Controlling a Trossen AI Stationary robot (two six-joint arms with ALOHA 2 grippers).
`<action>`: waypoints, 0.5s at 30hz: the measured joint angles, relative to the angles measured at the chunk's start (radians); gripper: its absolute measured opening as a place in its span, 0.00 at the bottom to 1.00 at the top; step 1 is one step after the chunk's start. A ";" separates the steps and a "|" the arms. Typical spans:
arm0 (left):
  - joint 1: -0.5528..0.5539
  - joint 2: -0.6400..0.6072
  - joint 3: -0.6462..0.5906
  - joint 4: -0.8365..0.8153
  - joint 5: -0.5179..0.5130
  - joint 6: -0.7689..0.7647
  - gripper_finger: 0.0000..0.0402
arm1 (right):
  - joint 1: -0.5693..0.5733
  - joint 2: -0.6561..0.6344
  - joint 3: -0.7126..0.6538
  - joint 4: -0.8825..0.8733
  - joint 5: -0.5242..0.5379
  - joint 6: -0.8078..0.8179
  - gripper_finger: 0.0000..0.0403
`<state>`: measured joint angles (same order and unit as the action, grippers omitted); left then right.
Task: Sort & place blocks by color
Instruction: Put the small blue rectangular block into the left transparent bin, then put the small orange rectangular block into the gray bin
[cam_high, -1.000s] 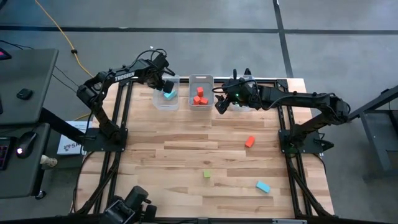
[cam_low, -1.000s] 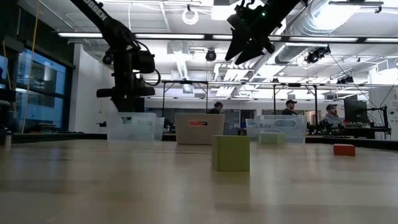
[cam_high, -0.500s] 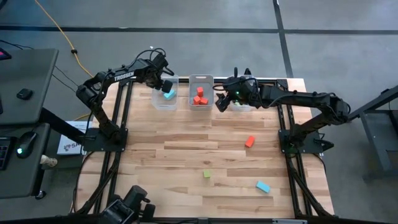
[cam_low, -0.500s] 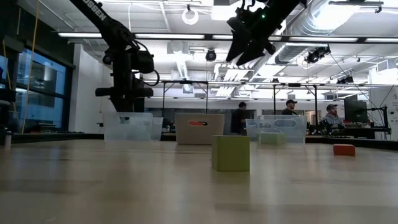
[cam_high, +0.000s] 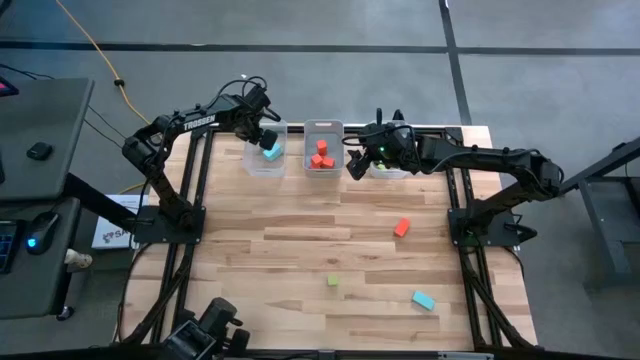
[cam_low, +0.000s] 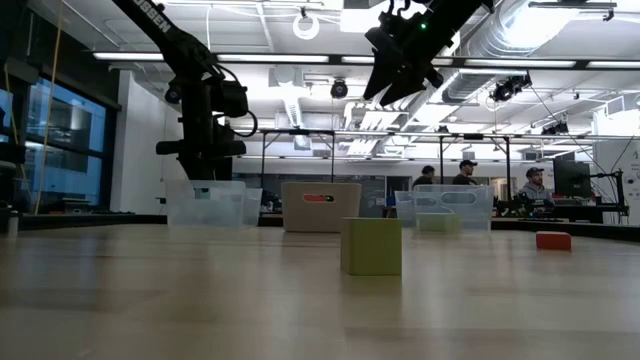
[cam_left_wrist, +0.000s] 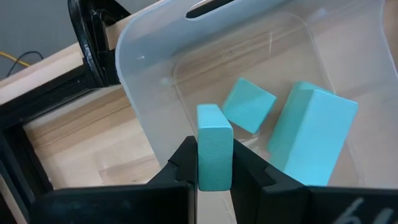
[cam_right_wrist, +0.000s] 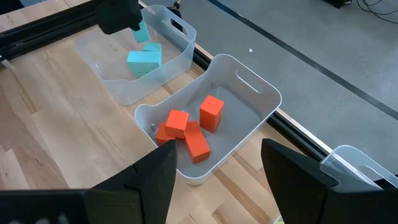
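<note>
My left gripper (cam_left_wrist: 214, 182) hangs over the left clear bin (cam_high: 265, 160) at the table's far edge, shut on a light blue block (cam_left_wrist: 214, 149). Two more light blue blocks (cam_left_wrist: 310, 140) lie on that bin's floor. The middle bin (cam_high: 322, 150) holds several red-orange blocks (cam_right_wrist: 186, 134). My right gripper (cam_right_wrist: 217, 180) is open, raised above the gap between the middle bin and the right bin (cam_high: 388, 168). Loose on the table lie a red-orange block (cam_high: 402, 227), a lime green block (cam_high: 333, 280) and a light blue block (cam_high: 423, 299). My left gripper pinches the light blue block by its two broad side faces (cam_left_wrist: 200, 163), one finger on each. The fingers come from above, pointing down into the bin. The block is lifted clear of the bin floor and stands upright between the fingers.
The three bins stand in a row along the far edge. The wide middle and near part of the table (cam_high: 260, 260) carries only the three loose blocks. People stand in the room beyond the table (cam_low: 465, 172). A desk (cam_high: 40, 120) is left of the table.
</note>
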<state>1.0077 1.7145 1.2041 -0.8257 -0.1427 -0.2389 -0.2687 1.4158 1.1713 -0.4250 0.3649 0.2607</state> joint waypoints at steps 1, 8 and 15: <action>0.000 0.000 0.000 0.000 0.000 0.008 0.08 | 0.000 0.000 0.000 0.000 0.000 0.000 0.56; 0.000 0.000 0.000 0.008 0.000 0.015 0.14 | 0.000 0.000 0.000 0.000 0.000 0.000 0.56; 0.000 0.000 0.001 0.010 0.004 0.024 0.28 | 0.000 0.000 0.000 0.000 -0.001 0.000 0.56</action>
<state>1.0077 1.7142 1.2049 -0.8158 -0.1390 -0.2152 -0.2687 1.4158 1.1713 -0.4250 0.3637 0.2607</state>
